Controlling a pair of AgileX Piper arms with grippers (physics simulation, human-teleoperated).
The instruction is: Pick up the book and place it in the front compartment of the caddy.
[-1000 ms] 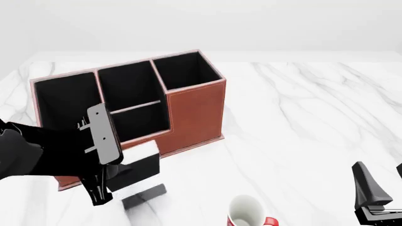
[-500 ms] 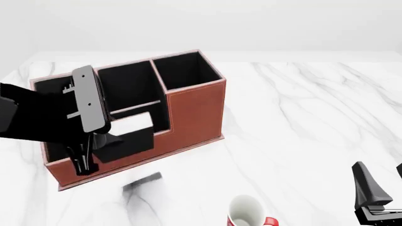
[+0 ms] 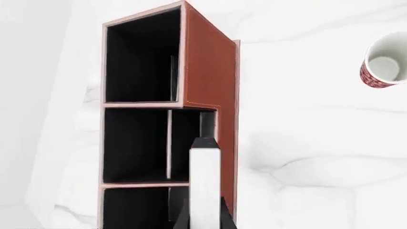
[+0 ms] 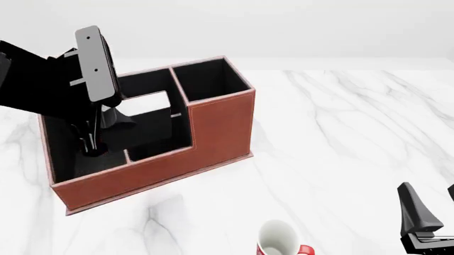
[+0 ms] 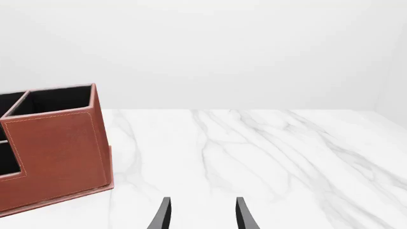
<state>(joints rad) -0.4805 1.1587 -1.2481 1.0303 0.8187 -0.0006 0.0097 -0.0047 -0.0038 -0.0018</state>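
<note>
Transport step: left end effector (image 4: 95, 143) grips the thin black white-edged book (image 4: 145, 122), held above the reddish-brown leather-look caddy (image 4: 212, 125). Next, probably: lower into the front compartment, then release. Right end effector (image 5: 201, 214) idle, parted.

Caddy (image 4: 212, 125) reddish-brown, black-lined; mug (image 4: 278, 240) red-white.

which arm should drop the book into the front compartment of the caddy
Left. Its fingers hold the book above the caddy. The right gripper is open, off by the mug.
</note>
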